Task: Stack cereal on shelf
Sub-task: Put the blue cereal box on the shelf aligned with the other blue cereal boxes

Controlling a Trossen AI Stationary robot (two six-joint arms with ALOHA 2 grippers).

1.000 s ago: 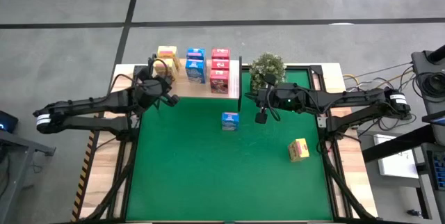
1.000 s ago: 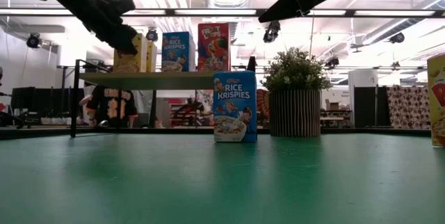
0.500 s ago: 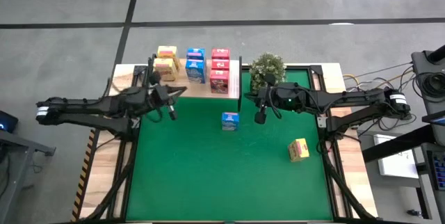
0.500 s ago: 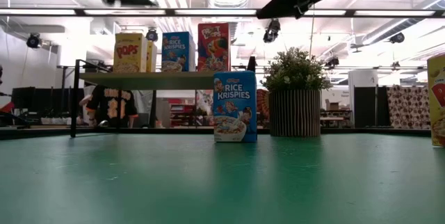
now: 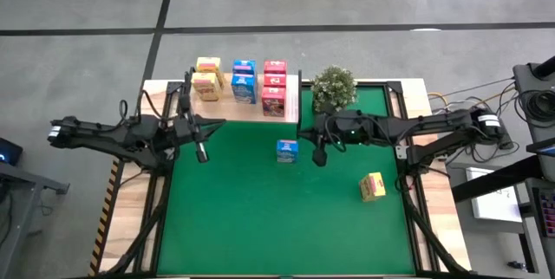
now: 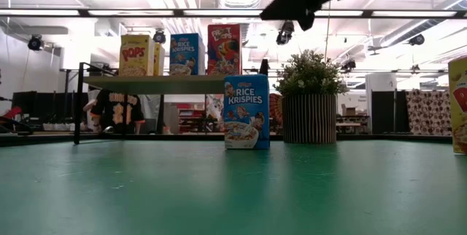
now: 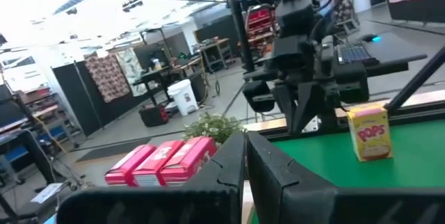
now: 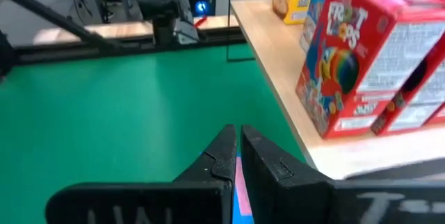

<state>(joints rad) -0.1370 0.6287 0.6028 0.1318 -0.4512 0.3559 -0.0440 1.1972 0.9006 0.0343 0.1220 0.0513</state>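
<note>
The step in hand is judged to be the pickup of the blue cereal box (image 5: 288,151), which stands upright on the green mat (image 5: 260,218) just in front of the shelf (image 5: 245,106). The right gripper (image 5: 318,154) is held above the mat just beside that box, on its right in the high view, with its fingers closed together and nothing held. For a clean pickup the fingers would have to be opened wider than the box before any descent, the gripper centred over the narrow sides, and the box kept upright, since a light cardboard box on a mat is easily tipped by a glancing touch. The left gripper (image 5: 201,151) is likewise closed on nothing and hangs over the mat's left part, well apart from the blue box. On the shelf, boxes are already lined in three rows: yellow (image 5: 206,76), blue (image 5: 244,81) and pink-red (image 5: 274,87); the exact count in each row cannot be settled from above. The standing blue box is printed with a cereal bowl and white lettering on its front (image 6: 246,111). A further yellow box (image 5: 372,186) stands at an angle on the mat's right side, well apart from the shelf, and a potted plant (image 5: 333,87) stands just beside the shelf's right end.
</note>
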